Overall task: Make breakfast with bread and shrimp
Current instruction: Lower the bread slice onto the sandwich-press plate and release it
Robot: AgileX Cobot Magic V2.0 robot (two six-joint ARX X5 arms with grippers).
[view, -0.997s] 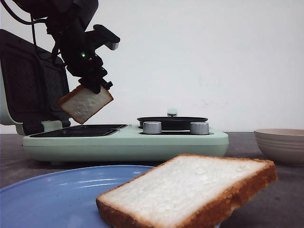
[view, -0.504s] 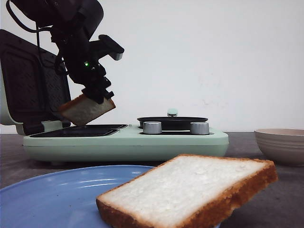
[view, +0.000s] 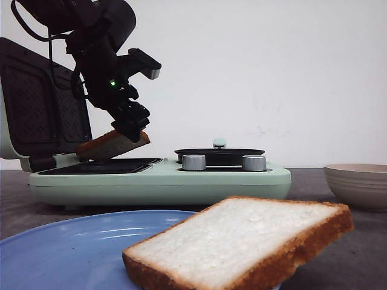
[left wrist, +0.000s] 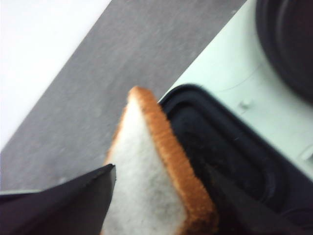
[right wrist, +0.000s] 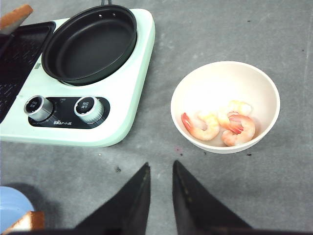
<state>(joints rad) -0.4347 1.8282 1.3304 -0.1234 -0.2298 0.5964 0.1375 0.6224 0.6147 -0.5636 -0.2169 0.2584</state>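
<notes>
One bread slice, clamped in the left gripper, tilts just above the sandwich maker's dark plate.

A mint-green breakfast maker with a black ridged grill plate, a black round pan and two silver knobs sits on a dark grey table before a white wall. One slice of bread, white crumb edged with a golden-brown crust, is held by the black left gripper, and a second slice of the same colours lies on a blue plate. A cream bowl holds shrimp, pale pink banded with orange-red, above the black fingers of the right gripper.
</notes>
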